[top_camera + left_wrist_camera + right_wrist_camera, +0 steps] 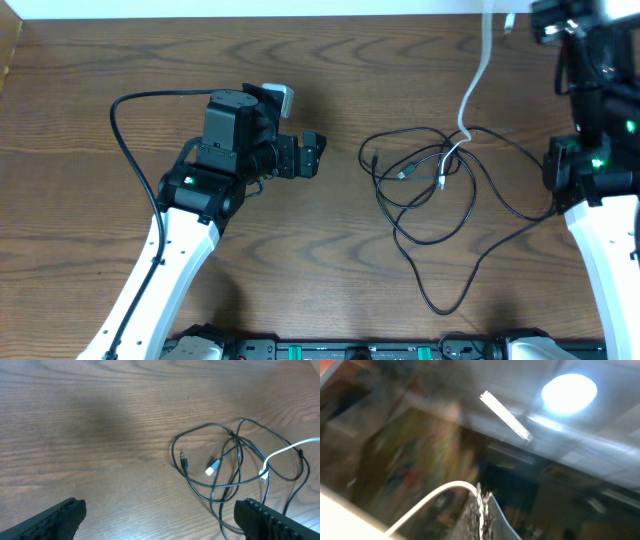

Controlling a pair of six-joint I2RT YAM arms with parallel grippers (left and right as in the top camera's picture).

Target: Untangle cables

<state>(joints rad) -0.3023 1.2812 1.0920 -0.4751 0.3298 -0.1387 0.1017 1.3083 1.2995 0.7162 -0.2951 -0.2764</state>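
A tangle of thin black cables [440,195] lies on the wooden table right of centre, with small plug ends inside the loops. A white cable [478,75] rises out of the tangle toward the far edge. My right gripper [481,505] is raised at the far right, its camera facing the ceiling, and is shut on the white cable [427,500]. My left gripper [312,155] is open and empty, left of the tangle and apart from it. In the left wrist view its fingers [160,520] frame bare table, with the black cables [235,467] and a white plug [213,467] ahead on the right.
The wooden table [330,290] extends around the tangle. A thick black arm cable [125,130] loops left of the left arm. The right arm base [580,165] stands at the table's near edge, next to the cable loops.
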